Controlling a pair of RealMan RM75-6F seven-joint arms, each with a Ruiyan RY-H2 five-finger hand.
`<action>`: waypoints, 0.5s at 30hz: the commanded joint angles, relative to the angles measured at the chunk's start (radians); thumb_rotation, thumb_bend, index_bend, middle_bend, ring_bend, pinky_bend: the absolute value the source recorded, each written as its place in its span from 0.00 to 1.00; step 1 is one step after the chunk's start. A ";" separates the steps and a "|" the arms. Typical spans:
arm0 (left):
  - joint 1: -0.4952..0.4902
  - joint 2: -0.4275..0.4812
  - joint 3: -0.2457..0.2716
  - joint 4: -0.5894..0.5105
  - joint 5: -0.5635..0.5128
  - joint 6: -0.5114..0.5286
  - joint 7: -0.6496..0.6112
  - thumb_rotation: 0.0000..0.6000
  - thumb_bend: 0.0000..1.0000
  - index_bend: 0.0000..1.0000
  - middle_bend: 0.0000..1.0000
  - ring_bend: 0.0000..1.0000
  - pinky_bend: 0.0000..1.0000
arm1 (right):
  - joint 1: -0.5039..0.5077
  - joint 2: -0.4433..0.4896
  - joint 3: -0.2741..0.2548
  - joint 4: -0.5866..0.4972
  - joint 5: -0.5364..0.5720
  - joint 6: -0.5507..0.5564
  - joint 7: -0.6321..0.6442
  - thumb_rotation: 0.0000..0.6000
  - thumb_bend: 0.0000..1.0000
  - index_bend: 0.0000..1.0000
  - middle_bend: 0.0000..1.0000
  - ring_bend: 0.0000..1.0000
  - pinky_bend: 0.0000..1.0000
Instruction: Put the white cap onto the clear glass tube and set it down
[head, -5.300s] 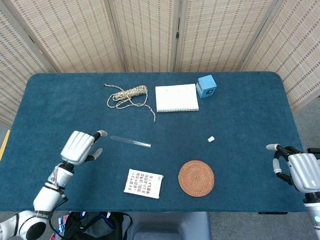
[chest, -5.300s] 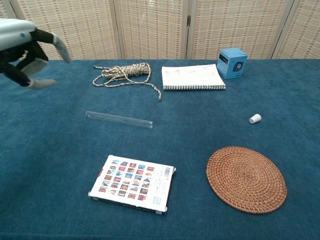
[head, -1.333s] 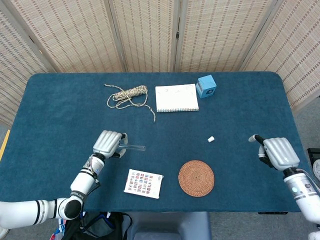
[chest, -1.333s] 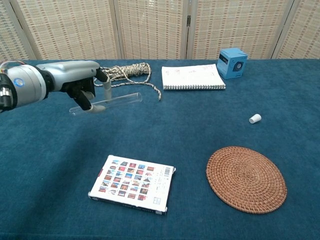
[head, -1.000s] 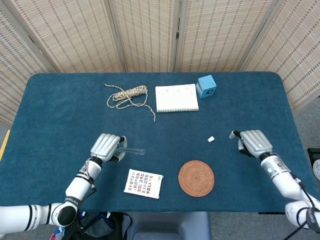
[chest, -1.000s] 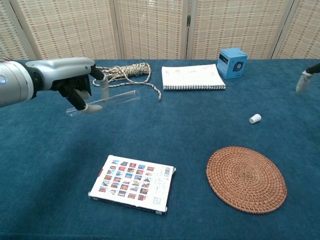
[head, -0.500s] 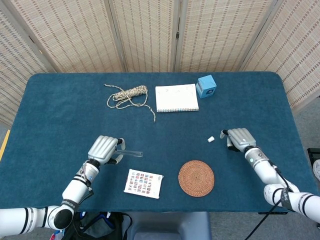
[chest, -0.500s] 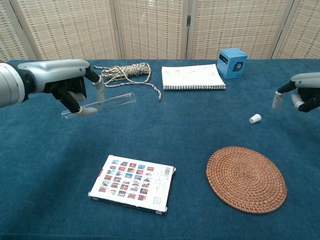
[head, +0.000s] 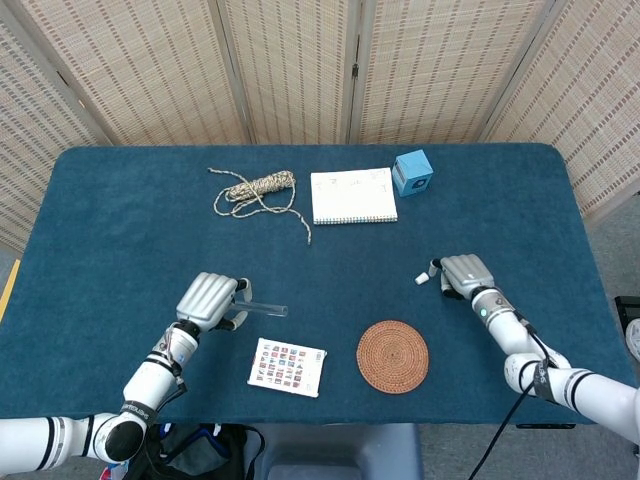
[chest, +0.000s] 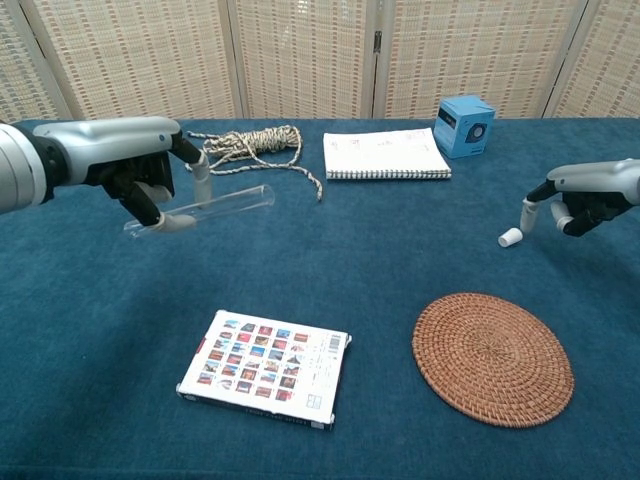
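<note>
The clear glass tube (chest: 215, 205) (head: 266, 308) is lifted off the blue table, tilted, its open end toward the right. My left hand (chest: 130, 165) (head: 208, 299) pinches it near its left end. The small white cap (chest: 510, 237) (head: 422, 278) lies on the cloth at the right. My right hand (chest: 585, 195) (head: 463, 273) hovers just right of the cap, fingers apart, one fingertip (chest: 528, 214) just above it; nothing is held.
A round woven coaster (chest: 492, 358) lies near the front right. A picture-covered box (chest: 266, 367) lies front centre. A spiral notebook (chest: 385, 153), a blue cube (chest: 464, 125) and a coil of twine (chest: 245, 147) sit along the back.
My right hand has moved left, from the table's right edge to just beside the white cap. My left hand has moved down and across and picked the tube up off the table.
</note>
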 joint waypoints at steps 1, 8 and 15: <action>0.000 -0.001 0.001 0.000 0.001 0.000 0.000 1.00 0.36 0.59 1.00 0.90 1.00 | 0.008 -0.011 -0.005 0.014 0.006 -0.007 0.003 1.00 1.00 0.32 1.00 1.00 0.98; -0.003 -0.005 0.005 0.004 0.001 -0.005 0.001 1.00 0.36 0.59 1.00 0.90 1.00 | 0.014 -0.010 -0.010 0.003 -0.016 0.000 0.014 1.00 1.00 0.32 1.00 1.00 0.98; -0.002 -0.011 0.012 0.009 0.002 -0.008 -0.002 1.00 0.36 0.59 1.00 0.90 1.00 | 0.013 0.018 -0.011 -0.066 -0.058 0.033 0.019 1.00 1.00 0.32 1.00 1.00 0.98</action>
